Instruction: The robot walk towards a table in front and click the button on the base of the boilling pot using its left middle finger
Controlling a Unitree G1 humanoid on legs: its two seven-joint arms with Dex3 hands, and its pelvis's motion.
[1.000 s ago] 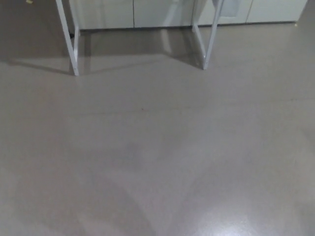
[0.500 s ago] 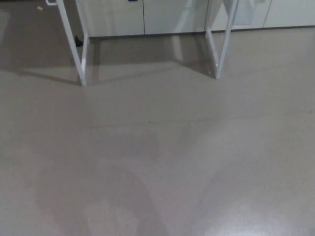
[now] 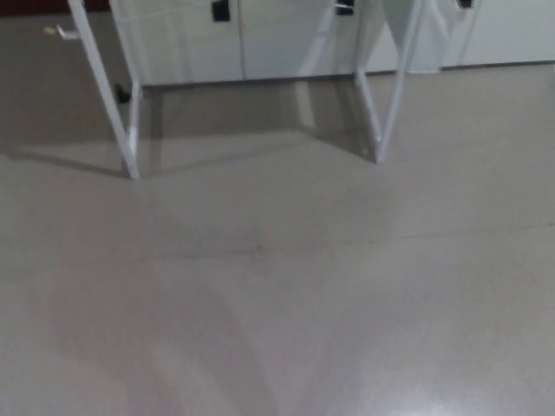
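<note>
- Floor [image 3: 277, 303] fills most of the head view: a smooth grey-beige surface, marked by soft shadows and a pale sheen at the lower right.
- White table legs [image 3: 130, 139] are seen at the top, a pair on the left and a pair [image 3: 381, 113] on the right, each pair slanting together towards the foot.
- Only the legs of the table are shown; its top is cut off by the upper edge, so the boiling pot and its button cannot be seen.
- White cabinets [image 3: 199, 43] are set behind the legs, with small dark handles [image 3: 220, 10] near the top edge.
- Neither robot hand is in view, so the state of the fingers cannot be told.
</note>
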